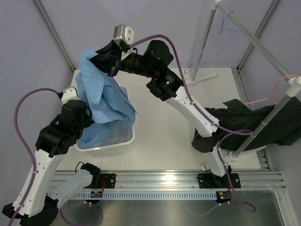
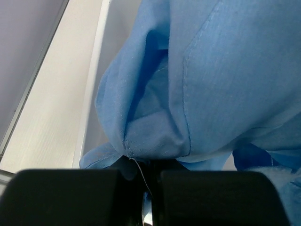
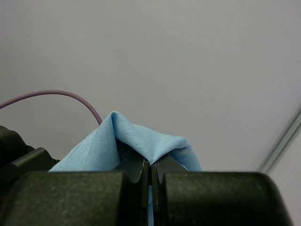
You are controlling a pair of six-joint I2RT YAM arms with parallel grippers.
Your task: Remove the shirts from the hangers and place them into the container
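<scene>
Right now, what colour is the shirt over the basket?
Light blue shirt, best in top view.

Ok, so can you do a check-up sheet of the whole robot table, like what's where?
surface: white table, metal rail along its near edge.
job's things: light blue shirt held up, its lower part in the white basket; black shirt draped at the right by the rack; blue hanger hangs bare at the back; pink hanger shows above the black shirt.
clutter: nothing seen.
grippers: left gripper and right gripper, fingers of both shut on the light blue shirt.
cables: purple cables loop from both arms.
surroundings: grey rack poles, plain pale walls.
</scene>
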